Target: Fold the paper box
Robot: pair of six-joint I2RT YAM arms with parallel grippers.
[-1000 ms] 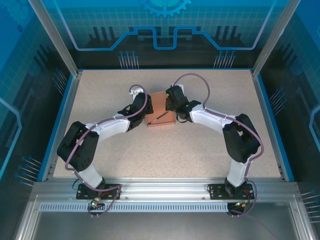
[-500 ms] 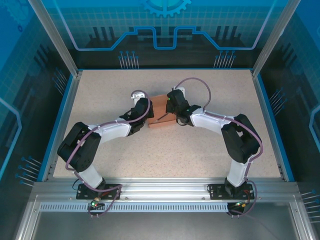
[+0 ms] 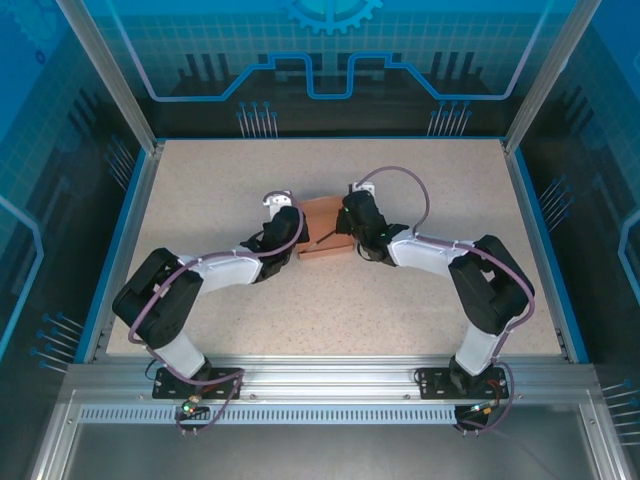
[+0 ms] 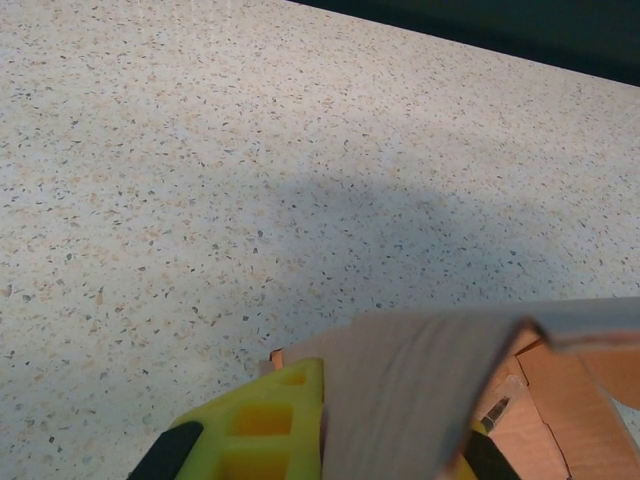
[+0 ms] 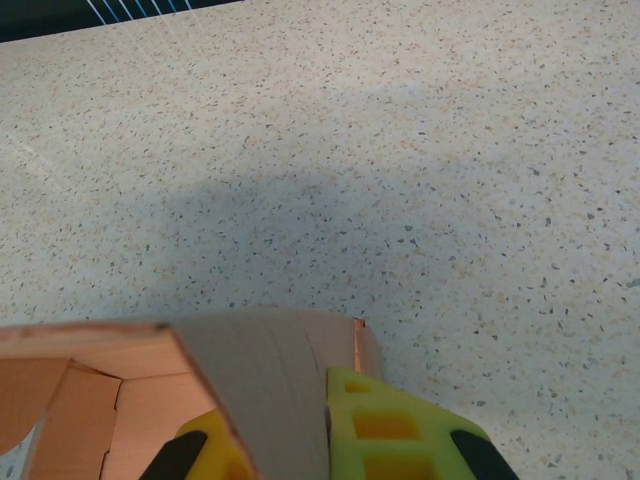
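Observation:
The salmon-orange paper box (image 3: pixel 322 222) lies in the middle of the table between my two arms, with a thin dark stick (image 3: pixel 327 236) lying inside it. My left gripper (image 3: pixel 296 228) is at its left side and my right gripper (image 3: pixel 348 220) at its right side. In the left wrist view the yellow fingers (image 4: pixel 268 420) are shut on an upright side wall of the box (image 4: pixel 410 385). In the right wrist view the yellow fingers (image 5: pixel 392 432) pinch the opposite wall (image 5: pixel 262 372), and the orange inside of the box (image 5: pixel 95 400) shows to the left.
The speckled tabletop (image 3: pixel 330 300) stretches on all sides of the box. A blue raised rim (image 3: pixel 118 250) borders it left, right and back. Glass walls stand behind. An aluminium rail (image 3: pixel 330 375) carries the arm bases at the near edge.
Both wrists have sunk lower and drawn in beside the box. The box has shifted slightly toward the near edge. Both grippers stay shut.

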